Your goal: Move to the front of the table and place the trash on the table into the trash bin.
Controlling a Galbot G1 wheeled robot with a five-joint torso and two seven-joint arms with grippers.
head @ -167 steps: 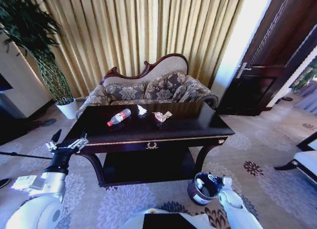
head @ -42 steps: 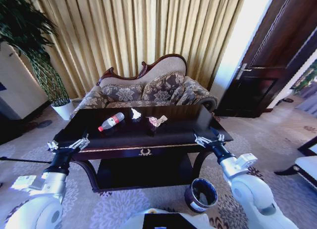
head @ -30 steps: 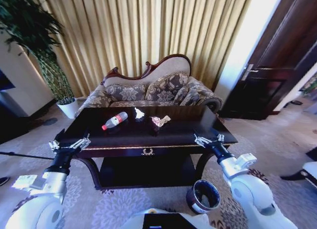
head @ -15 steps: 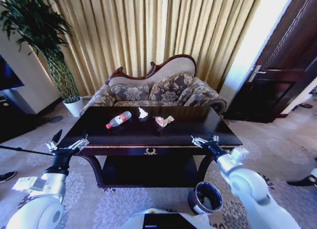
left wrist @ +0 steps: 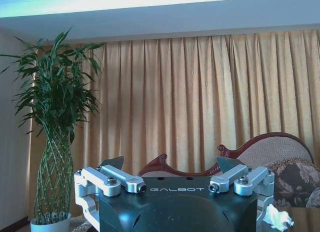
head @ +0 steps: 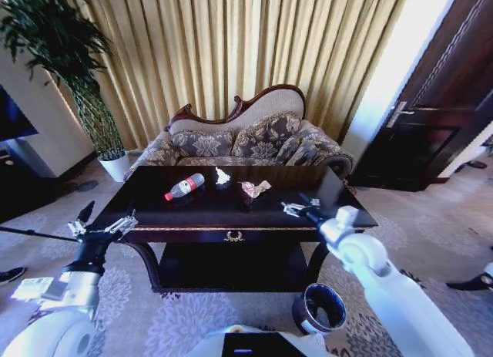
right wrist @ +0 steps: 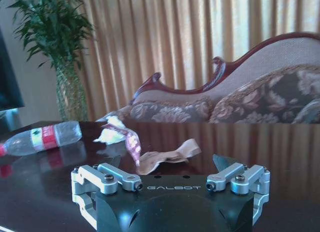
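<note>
Gold curtains (head: 231, 48) and a floral sofa (head: 246, 141) sat behind the dark table (head: 231, 207). Trash bin (head: 319, 308) stood on the carpet by the table's front right leg. I saw my right gripper (head: 295, 207) out over the tabletop, jaws wide, near the pinkish wrapper (head: 254, 188). Left gripper (head: 100, 227) hung off the table's left front corner, also spread wide. Bottle (head: 184, 186) and white tissue (head: 222, 176) lay mid-table, well apart from both grippers.
</note>
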